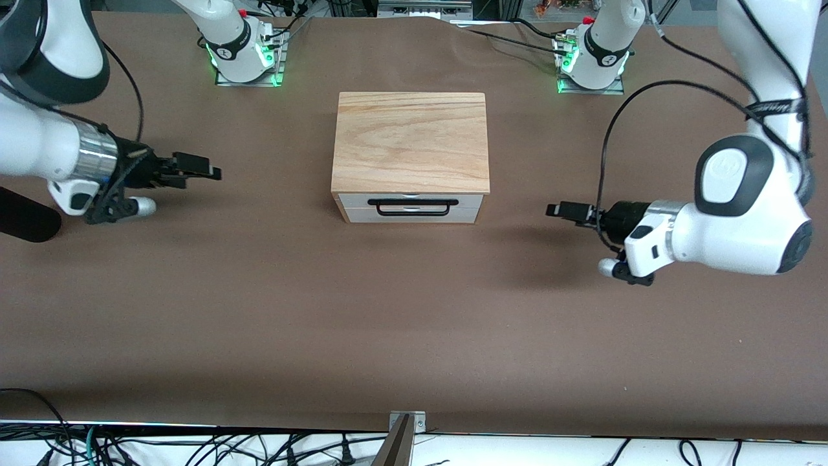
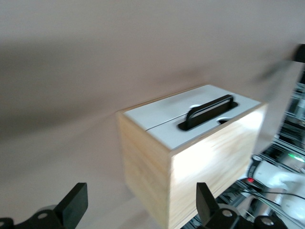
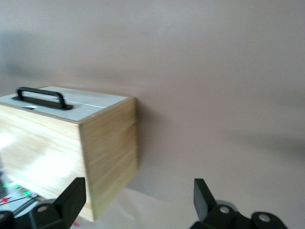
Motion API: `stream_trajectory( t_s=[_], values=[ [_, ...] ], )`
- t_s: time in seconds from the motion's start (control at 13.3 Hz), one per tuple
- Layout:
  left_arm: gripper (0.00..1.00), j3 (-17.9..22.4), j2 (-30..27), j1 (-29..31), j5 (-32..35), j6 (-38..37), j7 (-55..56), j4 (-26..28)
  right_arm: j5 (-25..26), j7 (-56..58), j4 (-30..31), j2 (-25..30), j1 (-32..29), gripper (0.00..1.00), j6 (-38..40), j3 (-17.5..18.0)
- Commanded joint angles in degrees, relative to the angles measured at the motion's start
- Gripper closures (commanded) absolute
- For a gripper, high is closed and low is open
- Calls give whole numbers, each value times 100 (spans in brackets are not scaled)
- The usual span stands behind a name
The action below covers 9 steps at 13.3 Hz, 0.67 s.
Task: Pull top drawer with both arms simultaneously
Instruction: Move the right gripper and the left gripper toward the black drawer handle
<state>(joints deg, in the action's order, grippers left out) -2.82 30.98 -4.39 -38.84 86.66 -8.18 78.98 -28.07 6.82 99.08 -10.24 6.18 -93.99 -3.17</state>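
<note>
Centrally placed on the brown table (image 1: 414,310), a little toward twelve o'clock in the front view: a wooden box (image 1: 410,142) with a grained top board. Faces six o'clock with its white front. Carries the top drawer (image 1: 462,200) as the upper white panel, pushed in flush with the box front. Shows a wide black wire handle (image 1: 409,202) across that front, untouched.

Off at about four o'clock from the box: the left gripper (image 1: 561,210), hovering over bare table, well apart from the drawer, pointing toward the box. Seen from the left wrist, left gripper (image 2: 140,205) spread wide, both black fingers (image 2: 76,202) empty, box and handle (image 2: 209,110) ahead.

Off at about nine o'clock from the box: the right gripper (image 1: 204,169), likewise over bare table and well apart from the box, aimed at it. Seen from the right wrist, right gripper (image 3: 139,198) spread wide too, fingers (image 3: 202,193) holding nothing, with the box's side wall (image 3: 109,152) and the handle (image 3: 40,98) in sight.
</note>
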Motion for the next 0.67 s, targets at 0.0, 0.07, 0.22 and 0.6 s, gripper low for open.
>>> stream_trajectory(
  t_s=[0.0, 0.07, 0.22, 0.6],
  values=[
    [0, 27, 433, -71, -910, 166, -787, -23, -1204, 529, -179, -653, 32, 0, 109, 44],
    [0, 27, 626, -105, -1219, 219, -1112, 20, -1706, 731, -179, -1003, 59, 0, 117, 53],
    [0, 27, 725, -228, -1669, 604, -1702, 352, -2734, 1407, -179, -1601, 111, 0, 56, 44],
    [0, -43, 734, -518, -3714, 1581, -3564, 1741, -4891, 3428, -170, -2755, 497, 1, 12, 44]
  ],
)
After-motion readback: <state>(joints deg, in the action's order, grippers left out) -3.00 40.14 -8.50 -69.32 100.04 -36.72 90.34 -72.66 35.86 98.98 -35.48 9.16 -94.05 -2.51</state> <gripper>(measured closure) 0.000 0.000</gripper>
